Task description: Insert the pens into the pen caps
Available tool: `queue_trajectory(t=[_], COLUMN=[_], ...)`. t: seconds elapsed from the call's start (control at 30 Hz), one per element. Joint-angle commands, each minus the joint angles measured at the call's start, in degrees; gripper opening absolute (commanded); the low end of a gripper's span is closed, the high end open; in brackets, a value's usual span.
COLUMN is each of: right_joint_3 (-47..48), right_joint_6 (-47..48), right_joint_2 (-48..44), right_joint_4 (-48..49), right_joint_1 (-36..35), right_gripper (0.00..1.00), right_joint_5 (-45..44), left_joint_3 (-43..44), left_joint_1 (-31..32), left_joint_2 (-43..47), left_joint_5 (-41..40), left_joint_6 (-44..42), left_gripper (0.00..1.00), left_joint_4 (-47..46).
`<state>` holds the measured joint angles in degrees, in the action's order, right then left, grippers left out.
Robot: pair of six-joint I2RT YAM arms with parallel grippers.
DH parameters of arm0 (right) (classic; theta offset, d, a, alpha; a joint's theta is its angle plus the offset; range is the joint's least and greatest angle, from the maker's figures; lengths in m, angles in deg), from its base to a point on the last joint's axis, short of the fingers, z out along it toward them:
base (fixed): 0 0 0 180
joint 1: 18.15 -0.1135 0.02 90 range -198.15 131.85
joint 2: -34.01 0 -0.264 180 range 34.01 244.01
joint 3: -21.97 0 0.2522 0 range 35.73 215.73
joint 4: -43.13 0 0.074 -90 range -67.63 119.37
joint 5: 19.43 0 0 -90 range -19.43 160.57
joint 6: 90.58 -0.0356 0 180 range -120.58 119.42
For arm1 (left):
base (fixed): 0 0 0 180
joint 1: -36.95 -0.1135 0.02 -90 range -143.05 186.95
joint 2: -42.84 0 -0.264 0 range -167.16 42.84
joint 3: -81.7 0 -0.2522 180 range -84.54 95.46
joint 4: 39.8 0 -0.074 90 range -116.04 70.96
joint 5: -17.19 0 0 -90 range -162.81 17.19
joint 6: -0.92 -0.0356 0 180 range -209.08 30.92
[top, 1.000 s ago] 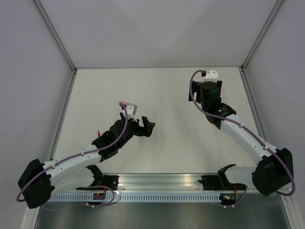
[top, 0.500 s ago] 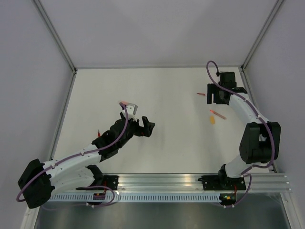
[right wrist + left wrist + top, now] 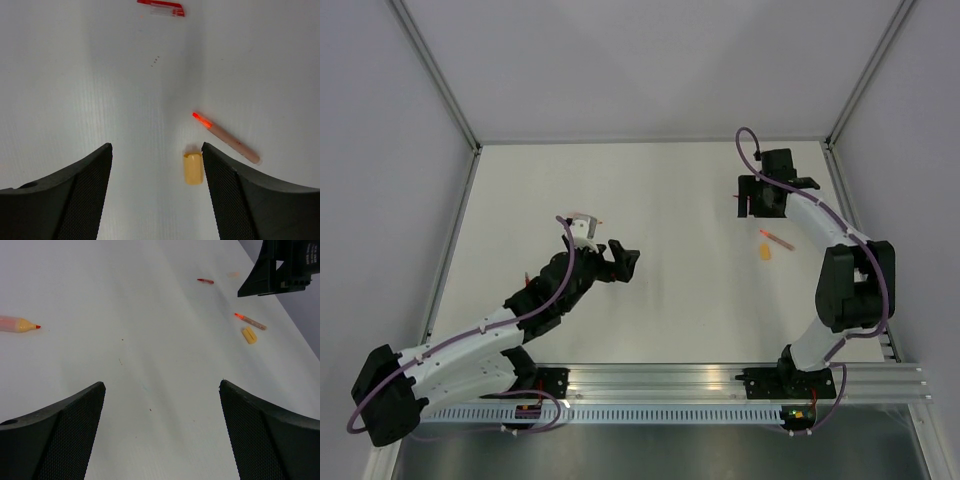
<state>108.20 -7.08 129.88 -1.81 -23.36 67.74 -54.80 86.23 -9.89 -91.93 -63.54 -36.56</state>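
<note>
Hovering by the table's right edge, the right gripper (image 3: 156,148) gapes wide and empty above an orange pen (image 3: 227,138), with its cap (image 3: 193,169) just beside. The left gripper (image 3: 161,385) is even wider and empty, with a second pen (image 3: 17,324) near it.

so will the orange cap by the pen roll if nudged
Probably: the orange cap is a stubby tube lying on its side on the smooth white table, so it may roll. It looks small and light, so it would likely skid too.

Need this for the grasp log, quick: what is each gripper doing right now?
Left gripper: open, holding nothing.
Right gripper: open, holding nothing.
</note>
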Motion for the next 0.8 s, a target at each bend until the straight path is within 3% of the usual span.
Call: queue_trajectory(t=[0.0,0.23,0.33,0.4,0.47,0.57,0.67,0.7,0.77], right_joint_3=[2.59,2.51,2.24,2.85,2.42,2.76,6.09,6.46,6.8], right_joint_6=[-4.12,-6.41,-6.51,-1.43,5.75,12.73,14.41,16.76,19.5], right_joint_2=[2.38,1.25,-0.25,-1.21,-2.79,-2.98,-2.1,-1.66,0.36], right_joint_4=[2.44,5.16,4.99,3.68,2.71,-2.47,-5.82,-7.65,-8.19], right_joint_1=[-4.09,-16.3,-17.2,-17.29,-16.41,-10.98,-5.08,-3.07,-2.26], right_gripper=[0.78,0.79,0.79,0.82,0.84,0.83,0.83,0.83,0.79], right_joint_5=[-0.69,-4.56,-2.1,-3.4,-9.61,-8.95,-3.7,1.98,2.65], left_joint_3=[-2.13,1.46,1.2,0.85,0.41,-1.61,-1.88,-1.61,-1.52], left_joint_1=[0.12,-0.32,-3.21,-4.98,-5.33,-5.33,-5.24,-5.33,-5.33], left_joint_2=[1.58,-1.94,-1.33,-0.62,-0.36,0.0,-0.88,-1.41,-1.94], left_joint_5=[-3.83,-10.14,-8.32,-7.26,-7.17,-5.33,-2.86,-2.51,-2.42], left_joint_6=[3.46,6.0,8.73,8.48,7.51,7.24,6.98,6.72,6.54], left_gripper=[1.0,1.0,1.0,1.0,1.0,1.0,1.0,1.0,1.0], left_joint_4=[-4.31,2.16,4.62,4.81,3.77,0.78,0.15,0.24,0.33])
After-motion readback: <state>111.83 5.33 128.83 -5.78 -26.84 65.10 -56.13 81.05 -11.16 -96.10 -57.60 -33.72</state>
